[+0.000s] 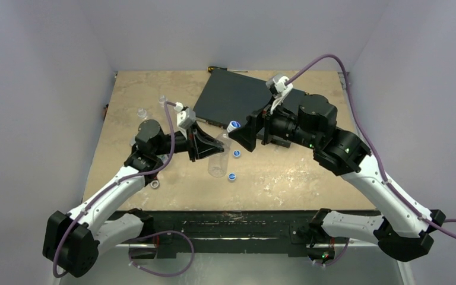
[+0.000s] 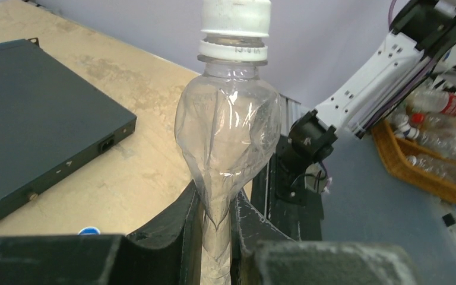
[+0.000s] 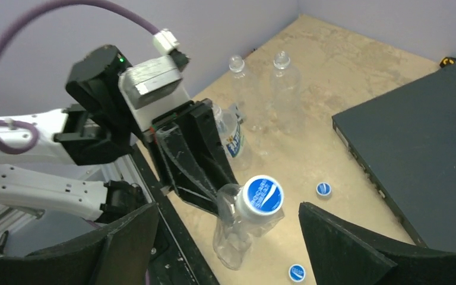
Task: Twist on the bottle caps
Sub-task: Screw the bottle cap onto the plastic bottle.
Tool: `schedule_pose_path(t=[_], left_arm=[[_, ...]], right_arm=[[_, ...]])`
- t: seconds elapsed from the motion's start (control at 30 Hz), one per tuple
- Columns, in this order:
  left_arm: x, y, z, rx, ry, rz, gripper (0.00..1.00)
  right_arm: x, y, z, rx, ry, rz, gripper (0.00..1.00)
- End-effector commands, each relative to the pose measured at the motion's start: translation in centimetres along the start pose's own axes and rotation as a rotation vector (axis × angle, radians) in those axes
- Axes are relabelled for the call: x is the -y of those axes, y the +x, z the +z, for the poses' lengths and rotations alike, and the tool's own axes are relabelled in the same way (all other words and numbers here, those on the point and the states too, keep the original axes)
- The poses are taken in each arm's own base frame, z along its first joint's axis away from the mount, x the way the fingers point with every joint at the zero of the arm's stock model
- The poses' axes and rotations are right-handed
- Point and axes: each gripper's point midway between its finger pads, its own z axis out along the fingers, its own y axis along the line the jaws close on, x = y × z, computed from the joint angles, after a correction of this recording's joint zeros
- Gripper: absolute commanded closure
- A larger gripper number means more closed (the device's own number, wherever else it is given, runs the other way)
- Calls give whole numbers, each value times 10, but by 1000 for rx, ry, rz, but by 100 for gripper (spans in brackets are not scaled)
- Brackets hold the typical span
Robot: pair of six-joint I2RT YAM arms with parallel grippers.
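Left pincer (image 1: 218, 145) clamping crushed clear bottle (image 2: 228, 130), blue cap (image 3: 262, 194) sitting on neck, right pincer (image 3: 228, 209) gaping empty around cap, loose caps (image 3: 323, 189) lying on worktop (image 3: 344, 65)

— What is in the middle of the frame?
— A clear bottle (image 3: 234, 240). The left gripper (image 3: 219, 200) reaches in from the upper left and is clamped on its body. A blue cap (image 3: 262, 194) with a white rim sits on its neck, facing the camera.
— And the right gripper (image 3: 228, 211)?
— Its two fingers stand wide apart at the lower corners and touch nothing. The capped bottle is between them.
— What else is on the table (image 3: 332, 65)?
— One loose cap (image 3: 323, 189) lies to the right of the bottle and another (image 3: 297, 272) lies below it. A black box (image 3: 415, 160) is at the right, and three more bottles (image 3: 240, 83) are at the top centre.
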Motion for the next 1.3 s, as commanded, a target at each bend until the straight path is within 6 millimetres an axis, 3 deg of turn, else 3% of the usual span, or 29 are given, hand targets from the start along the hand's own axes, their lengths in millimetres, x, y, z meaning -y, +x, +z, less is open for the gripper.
schedule_pose_path(t=[0.0, 0.1, 0.23, 0.37, 0.67, 1.07, 1.27], left_arm=[[15, 9, -6, -107, 39, 194, 100], [14, 16, -9, -135, 19, 248, 100], [15, 22, -10, -172, 10, 339, 100], [18, 31, -11, -213, 12, 372, 100], [29, 31, -12, -209, 43, 396, 100], [35, 31, -13, -202, 57, 393, 100], [35, 31, -13, -203, 54, 392, 100]], right_arm=[[1, -4, -9, -38, 23, -33, 12], [-2, 8, -13, -98, 5, -32, 20], [0, 26, -22, -187, 9, -33, 24], [-13, 39, -33, -253, -61, -31, 26], [-6, 69, -30, -375, -66, -57, 35], [-4, 73, -10, -396, -59, -71, 38], [-10, 79, -5, -430, -76, -74, 46]])
